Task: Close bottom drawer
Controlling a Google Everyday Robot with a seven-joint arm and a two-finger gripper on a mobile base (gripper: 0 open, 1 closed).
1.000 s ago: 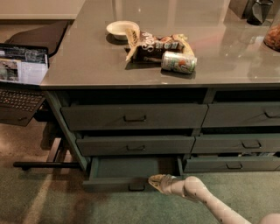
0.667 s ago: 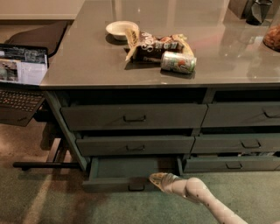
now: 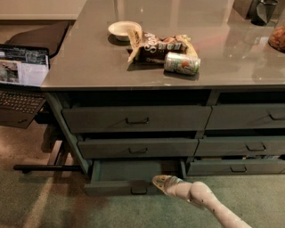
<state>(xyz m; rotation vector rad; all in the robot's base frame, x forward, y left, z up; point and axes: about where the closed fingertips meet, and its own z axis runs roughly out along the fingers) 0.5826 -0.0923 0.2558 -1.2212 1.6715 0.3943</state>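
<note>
- Green carpet [image 3: 53,209] covers the floor in front of a grey-green cabinet with a glossy grey countertop [image 3: 84,67].
- At far left, an open laptop [image 3: 20,82] sits on a lower surface beside the cabinet, its screen lit and its keyboard facing the camera.
- On the countertop, a small white bowl [image 3: 123,29] stands toward the back. A crumpled snack bag [image 3: 153,44] lies just to its right, and a green drink can [image 3: 181,63] lies on its side against the bag's right end.
- Below the counter, the left column's top drawer [image 3: 136,119] and middle drawer [image 3: 138,148] each sit slightly ajar, with a dark gap above each front.
- The bottom drawer [image 3: 127,171], lowest in the left column, is pulled well out over the carpet. Its plain green floor is exposed and its small dark handle [image 3: 139,190] is centred on the low front panel.
- The gripper [image 3: 161,181] sits at the right end of that front panel, just right of the handle and seemingly touching the panel's top edge. Whether it is open or closed cannot be told.
- The pale arm [image 3: 209,202] runs from the gripper down to the lower right corner, low above the carpet.
- Three right-column drawers [image 3: 242,146] are stacked beside the left column.
- A dark container [image 3: 262,10] stands at the counter's far right corner.
</note>
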